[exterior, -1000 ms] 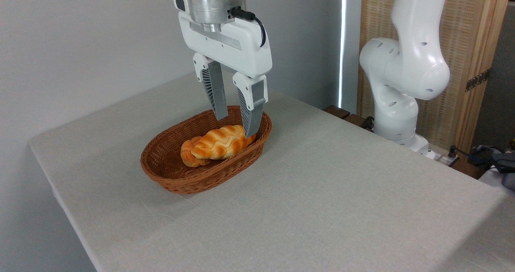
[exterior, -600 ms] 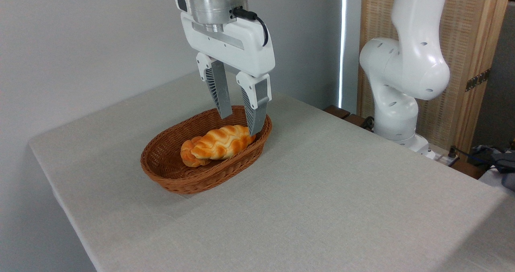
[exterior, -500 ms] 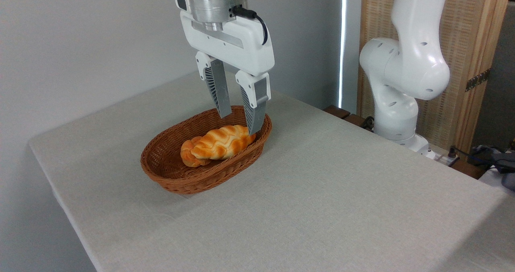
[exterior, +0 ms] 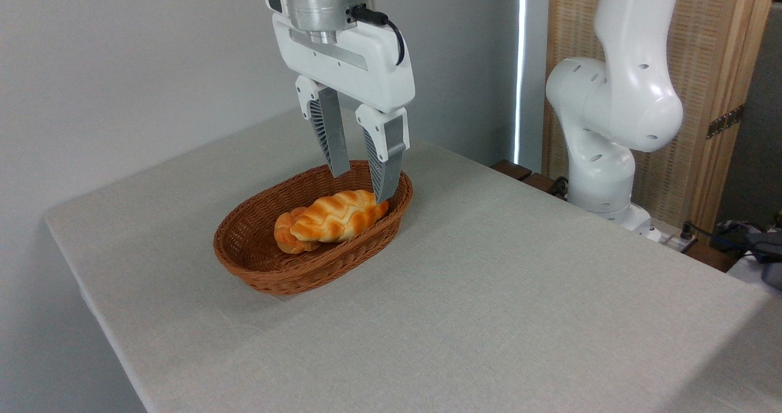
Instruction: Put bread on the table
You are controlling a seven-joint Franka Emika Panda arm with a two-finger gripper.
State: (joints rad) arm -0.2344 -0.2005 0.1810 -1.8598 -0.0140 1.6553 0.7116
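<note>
1. Nothing moved to the worktop (exterior: 489, 291) yet.
2. Lay in the wicker basket (exterior: 256, 272), the braided bread (exterior: 333, 216), leaning on a small round bun (exterior: 282, 234) at its left end.
3. Hung above the loaf's right end, jaws spread and holding nothing, the gripper (exterior: 361, 184); front tip close to the bread, contact unclear.
4. Left to do, by judgement: lowering, pinching the loaf, lifting it over the rim, setting it on bare cloth.
</note>
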